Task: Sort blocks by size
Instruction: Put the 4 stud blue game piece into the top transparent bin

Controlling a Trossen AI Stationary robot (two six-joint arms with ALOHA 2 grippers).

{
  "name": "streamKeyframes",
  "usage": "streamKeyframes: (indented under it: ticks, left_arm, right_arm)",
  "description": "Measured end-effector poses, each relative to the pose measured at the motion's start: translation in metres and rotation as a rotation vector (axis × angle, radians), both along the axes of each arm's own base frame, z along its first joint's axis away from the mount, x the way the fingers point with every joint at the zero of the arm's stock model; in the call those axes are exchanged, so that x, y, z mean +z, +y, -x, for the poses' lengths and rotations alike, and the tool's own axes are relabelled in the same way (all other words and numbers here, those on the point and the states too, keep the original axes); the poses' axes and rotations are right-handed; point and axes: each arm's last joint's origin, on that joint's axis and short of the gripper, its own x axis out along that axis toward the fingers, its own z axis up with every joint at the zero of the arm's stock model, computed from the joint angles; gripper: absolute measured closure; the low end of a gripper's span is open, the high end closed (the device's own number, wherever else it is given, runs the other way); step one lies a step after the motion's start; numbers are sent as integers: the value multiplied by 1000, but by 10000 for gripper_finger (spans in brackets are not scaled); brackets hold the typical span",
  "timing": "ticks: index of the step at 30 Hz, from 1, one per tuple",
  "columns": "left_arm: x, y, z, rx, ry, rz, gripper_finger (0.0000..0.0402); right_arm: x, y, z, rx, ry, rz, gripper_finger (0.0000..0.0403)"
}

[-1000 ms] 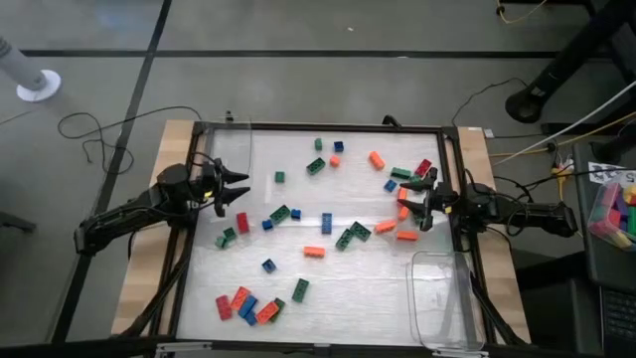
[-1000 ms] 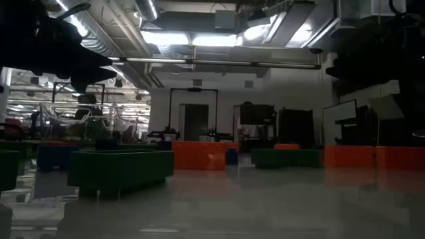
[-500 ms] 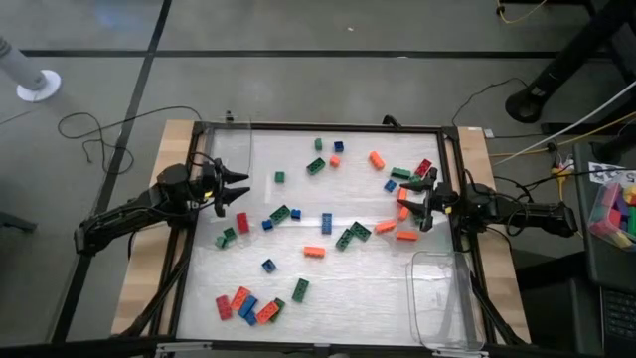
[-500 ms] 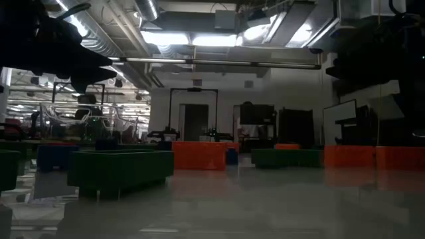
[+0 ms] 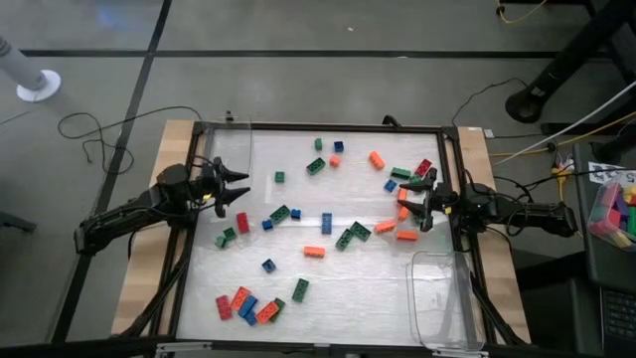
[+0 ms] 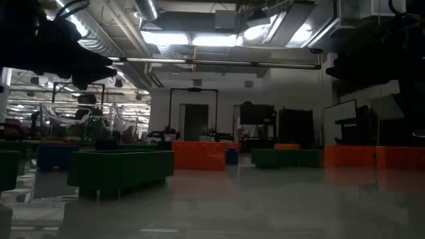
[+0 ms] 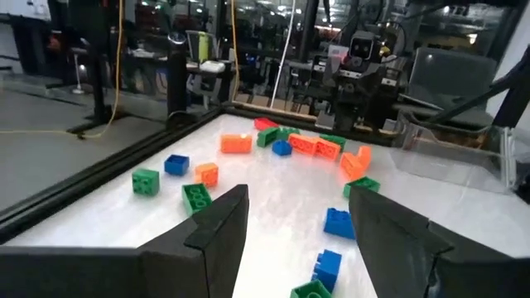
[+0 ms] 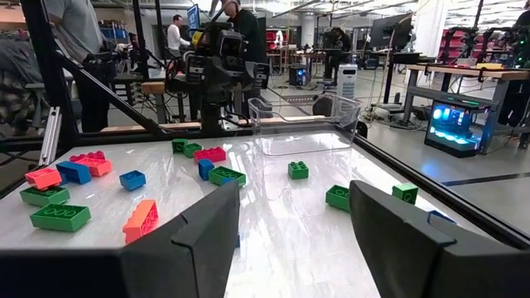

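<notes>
1. At the desk's (image 5: 214, 288) left edge, the left pincer (image 5: 237, 185) hovers with its fingers spread and empty. It has barely shifted over the last second, easing only slightly, so no brick has yet been picked on this side.
2. Just below that pincer in the high view lies a red block (image 5: 241, 222), the nearest candidate; a green pair (image 5: 227, 238) sits a little farther on.
3. Beyond the left pincer, toward the middle, the blocks (image 5: 322, 223) are scattered across the desk, tiny squares and longer rectangles mixed together. A tighter cluster (image 5: 250, 303) of red, blue, orange and green ones lies well off toward the near edge. Sorting looks barely begun.
4. Right of the middle, the right pincer (image 5: 415, 205) holds where it was a second ago, fingers spread, nothing between them. Orange blocks (image 5: 405, 236) lie just beside it, with green and red ones (image 5: 410, 172) on its other side.
5. Near the right pincer, toward the desk's near corner, stands a clear bin (image 5: 440, 298), seemingly without blocks. The crowding around this pincer could make a clean single pick awkward.
</notes>
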Motion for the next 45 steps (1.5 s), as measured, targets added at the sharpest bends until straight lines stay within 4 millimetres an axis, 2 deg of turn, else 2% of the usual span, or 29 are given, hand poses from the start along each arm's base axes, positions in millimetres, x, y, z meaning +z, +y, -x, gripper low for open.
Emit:
streamKeyframes:
  ticks: [3, 7, 13, 20, 23, 28, 37, 45]
  left_arm:
    - [5, 0, 0, 1, -65, 41, 204]
    - [14, 0, 0, -1, -150, -21, 204]
    - [25, -1, 2, -10, -263, 4, 204]
    - [38, -3, -4, -51, -327, -136, 204]
    - [43, -4, -13, -93, -224, -143, 204]
    - [42, -6, -37, -170, 59, -75, 204]
    - [21, -13, -76, -232, 546, 36, 204]
    - [8, -23, -92, -245, 751, 118, 204]
  right_arm:
    - [0, 0, 0, 0, -2, -1, 176]
    - [0, 0, 0, 0, -2, -2, 176]
    - [1, 0, 0, -1, -14, -2, 176]
    - [2, 0, 0, -2, -23, -1, 176]
    - [5, 0, 0, -1, -55, -8, 176]
    - [14, 0, 1, 4, -157, -49, 176]
    - [18, 0, 2, 5, -203, -48, 176]
    - [18, 0, 2, 6, -204, -48, 176]
